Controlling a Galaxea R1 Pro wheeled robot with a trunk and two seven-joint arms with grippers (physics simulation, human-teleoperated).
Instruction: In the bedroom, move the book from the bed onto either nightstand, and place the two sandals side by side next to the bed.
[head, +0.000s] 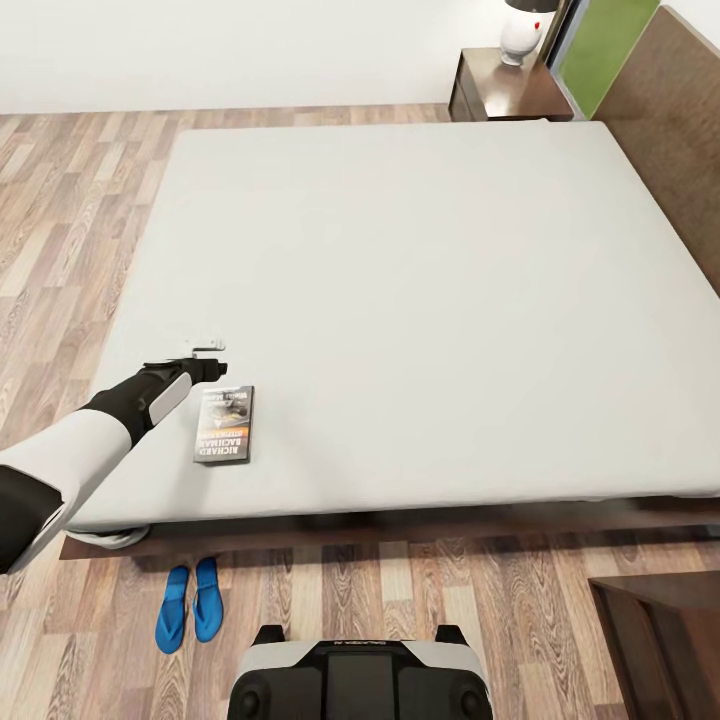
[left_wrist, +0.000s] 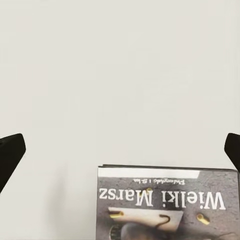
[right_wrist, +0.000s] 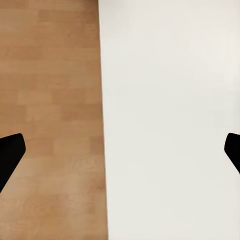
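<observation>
1. Head view: the left pincer (head: 208, 357) hovers over the bed (head: 400, 300), one book (head: 224, 424) lying flat just beside it toward the bed's near side edge. Two sandals (head: 190, 603) lie side by side on the floor (head: 60, 200) past that edge. One nightstand (head: 500, 95) with one lamp (head: 525, 30) stands far off.
2. Left wrist view: dark fingertips (left_wrist: 10, 157) are spread wide, released; the book (left_wrist: 167, 202) lies between them on bare mattress.
3. Right wrist view: the right pincer (right_wrist: 120, 155) is spread, empty, above the mattress edge and floor.

Bedroom: bed (head: 400, 300), nightstand (head: 500, 95), probably lamp (head: 525, 30).
</observation>
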